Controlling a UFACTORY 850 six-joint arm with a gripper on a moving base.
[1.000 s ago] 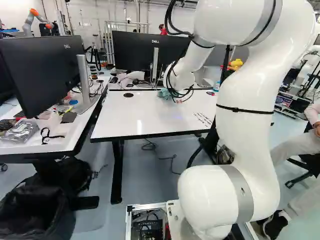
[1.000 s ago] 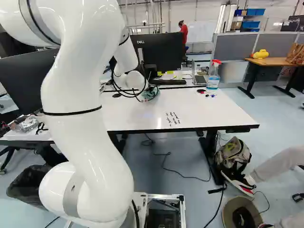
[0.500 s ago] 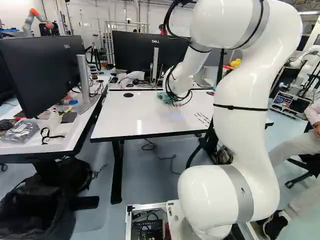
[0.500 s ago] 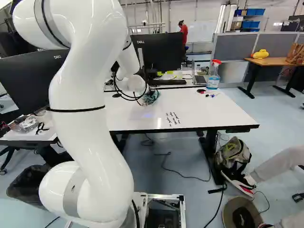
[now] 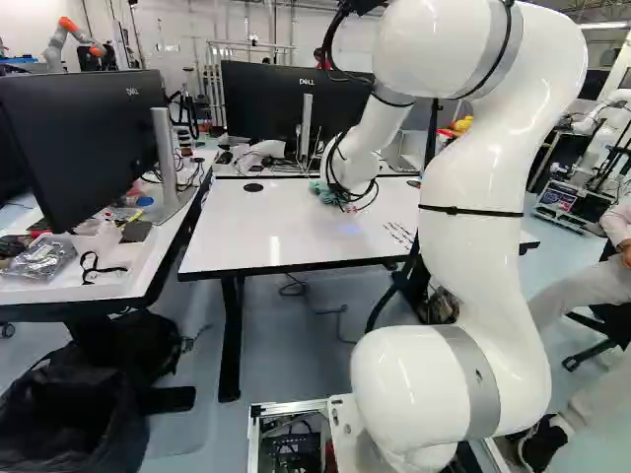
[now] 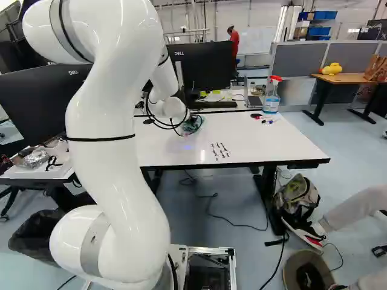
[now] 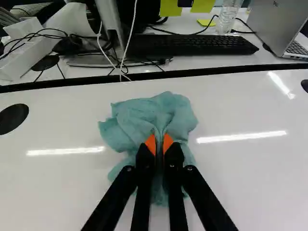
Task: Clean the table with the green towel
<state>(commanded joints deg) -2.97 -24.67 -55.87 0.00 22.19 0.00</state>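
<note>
green towel [image 7: 139,113] is held pinched in the close-set gripper [image 7: 159,143], bunched on the far half of the table [image 6: 260,142]; black marks [image 6: 220,151] are seen rightward and nearer the base [image 6: 208,249]; a pull back and to the right is judged to be needed

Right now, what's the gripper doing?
Gripper: closed on the green towel, its two orange-padded fingers pinching a fold between them, over the white table.
</note>
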